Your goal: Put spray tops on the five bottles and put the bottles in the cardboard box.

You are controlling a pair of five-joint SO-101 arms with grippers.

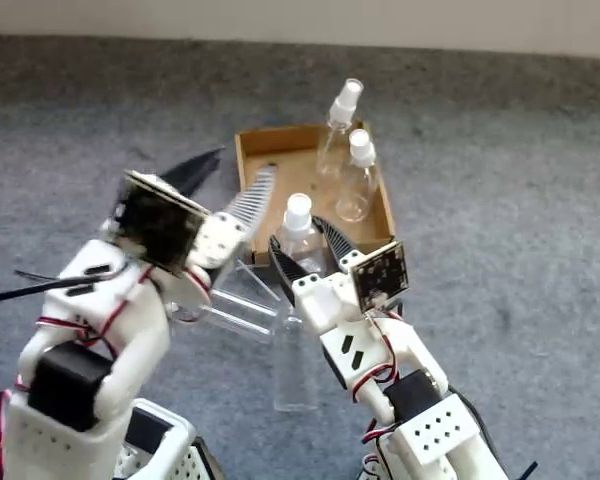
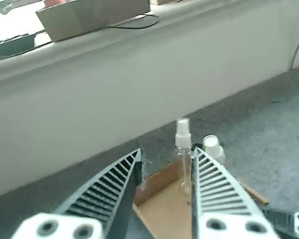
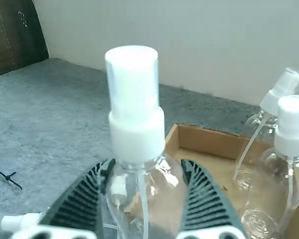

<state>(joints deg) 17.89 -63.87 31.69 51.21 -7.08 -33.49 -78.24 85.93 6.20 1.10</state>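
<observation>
The left arm's gripper (image 1: 225, 187) is raised over the near-left corner of the cardboard box (image 1: 290, 165). Its fingers (image 2: 109, 194) are partly open and there's nothing between them. From its own wrist view they frame the box (image 2: 164, 211) and the bottles standing in it.

Just in front of that arm, two clear bottles lie on their sides on the grey bench (image 1: 500, 300). One (image 1: 235, 300) lies crosswise near the left arm. The other (image 1: 295, 370) has its base towards the arms, between the two of them. I can't tell whether either has a top.

Next along, the right gripper (image 1: 305, 250) has its fingers (image 3: 74, 204) closed around the shoulders of a clear bottle (image 1: 298, 238). It is upright with a white spray top (image 3: 133, 99) on it. It sits at the box's near edge, and I can't tell whether it is inside the rim or above it.

To the right, two more topped bottles stand close together along the box's right wall. The nearer bottle (image 1: 358, 185) is upright. The farther bottle (image 1: 335, 140) is in the far right corner and leans a little.
</observation>
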